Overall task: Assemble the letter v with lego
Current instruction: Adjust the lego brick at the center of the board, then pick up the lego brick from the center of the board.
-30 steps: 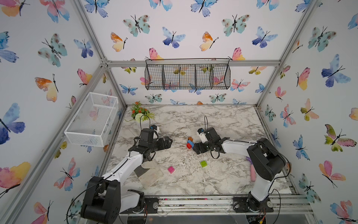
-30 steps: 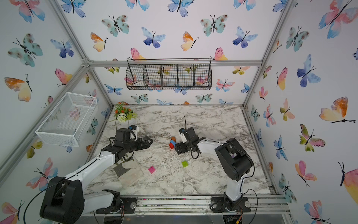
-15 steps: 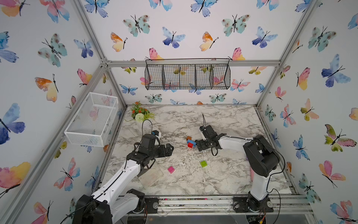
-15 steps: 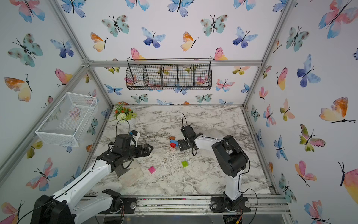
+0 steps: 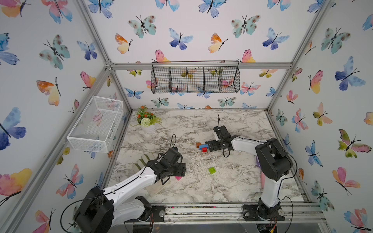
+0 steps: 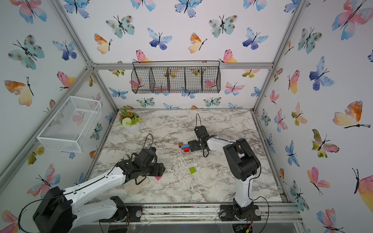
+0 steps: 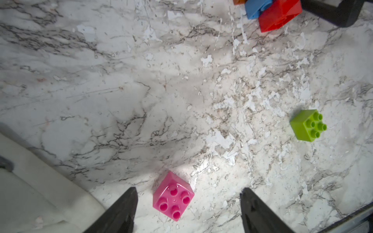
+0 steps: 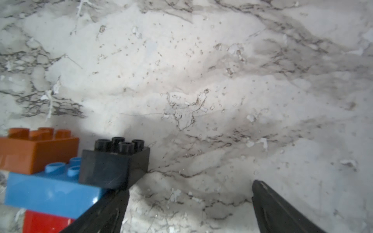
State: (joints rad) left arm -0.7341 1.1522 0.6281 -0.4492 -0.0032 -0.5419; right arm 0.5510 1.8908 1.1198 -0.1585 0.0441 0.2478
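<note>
A part-built stack stands mid-table: red brick [image 5: 204, 149], blue bar [image 5: 201, 146] and orange brick [image 5: 198, 144]. In the right wrist view a black brick [image 8: 115, 163] sits on the blue bar [image 8: 50, 193] beside the orange brick [image 8: 38, 151]. My right gripper [image 5: 209, 146] [image 8: 189, 186] is open just right of the stack, one finger beside the black brick, nothing between the fingers. A pink brick [image 7: 173, 196] [image 5: 178, 178] lies studs-up between the fingers of my open left gripper [image 7: 188, 189] [image 6: 161, 169], untouched. A lime-green brick [image 5: 212, 170] [image 7: 307, 125] lies loose to the right.
A flower pot [image 5: 148, 123] stands at the back left. A white wire basket [image 5: 96, 123] hangs on the left wall, a black one [image 5: 194, 77] on the back wall. A pale flat object [image 5: 156, 188] lies under my left arm. The marble top is flaked.
My left arm has swung forward and down over the pink brick, and its jaws have narrowed a little. My right gripper has stayed by the stack and opened slightly wider.
</note>
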